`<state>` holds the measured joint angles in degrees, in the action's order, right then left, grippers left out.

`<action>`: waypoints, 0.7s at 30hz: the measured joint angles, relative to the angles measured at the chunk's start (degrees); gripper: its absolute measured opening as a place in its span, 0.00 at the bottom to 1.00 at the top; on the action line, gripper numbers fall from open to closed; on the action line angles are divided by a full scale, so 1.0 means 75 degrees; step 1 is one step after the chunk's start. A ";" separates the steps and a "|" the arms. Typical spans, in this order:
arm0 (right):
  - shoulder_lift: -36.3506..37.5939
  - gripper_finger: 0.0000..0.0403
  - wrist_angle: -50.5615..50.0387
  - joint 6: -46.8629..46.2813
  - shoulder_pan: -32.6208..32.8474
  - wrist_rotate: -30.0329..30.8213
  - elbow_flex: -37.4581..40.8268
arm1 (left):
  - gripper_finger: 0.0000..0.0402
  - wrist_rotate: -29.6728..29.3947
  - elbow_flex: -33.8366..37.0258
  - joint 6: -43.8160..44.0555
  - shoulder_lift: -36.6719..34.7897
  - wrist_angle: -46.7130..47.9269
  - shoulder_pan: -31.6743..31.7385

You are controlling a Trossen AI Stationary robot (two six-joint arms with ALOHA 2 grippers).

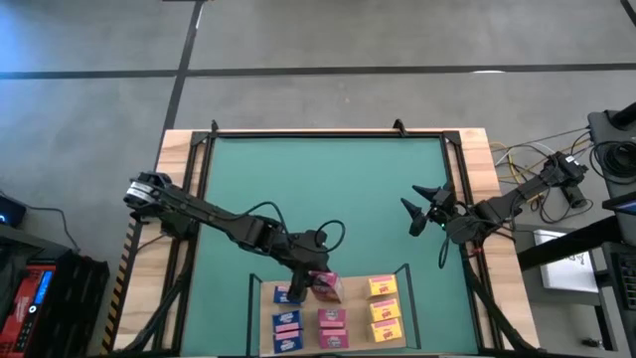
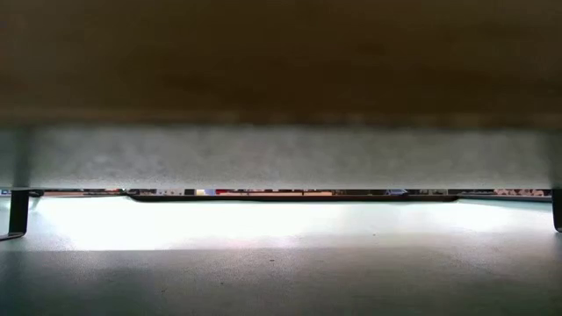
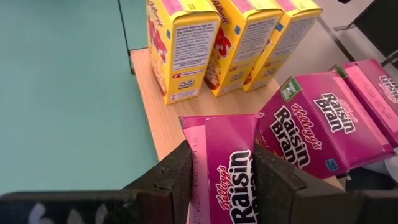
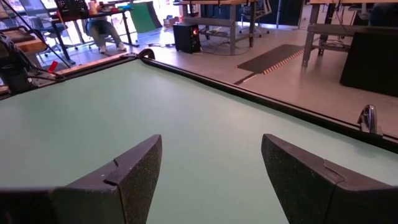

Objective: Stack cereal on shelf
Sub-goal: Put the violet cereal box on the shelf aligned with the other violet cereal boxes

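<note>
While the left gripper (image 3: 221, 177) clamps a pink box (image 3: 227, 168), we count eight boxes on the shelf (image 1: 260, 298); right gripper (image 1: 422, 211) waits, fingers apart.

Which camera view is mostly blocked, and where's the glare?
Low view: a dark wooden surface fills and shades the upper half, and a bright glare band washes out the green mat beyond it. Left wrist view: evenly lit, no glare on the pink cereal box. High view: even light, soft shadows.
</note>
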<state>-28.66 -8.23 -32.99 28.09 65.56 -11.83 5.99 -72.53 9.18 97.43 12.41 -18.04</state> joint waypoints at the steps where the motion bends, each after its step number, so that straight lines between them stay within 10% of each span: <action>1: 0.0001 0.66 0.0000 0.0000 -0.0001 0.0001 0.0001 | 0.29 -0.0016 0.0000 0.0019 0.0000 0.0000 -0.0002; 21: -0.0001 0.66 0.0000 0.0000 0.0000 0.0002 0.0000 | 0.29 -0.0078 0.0003 0.0057 0.0000 0.0016 0.0003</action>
<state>-28.67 -8.23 -32.99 28.09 65.58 -11.84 5.41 -72.51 9.61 97.43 12.53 -18.02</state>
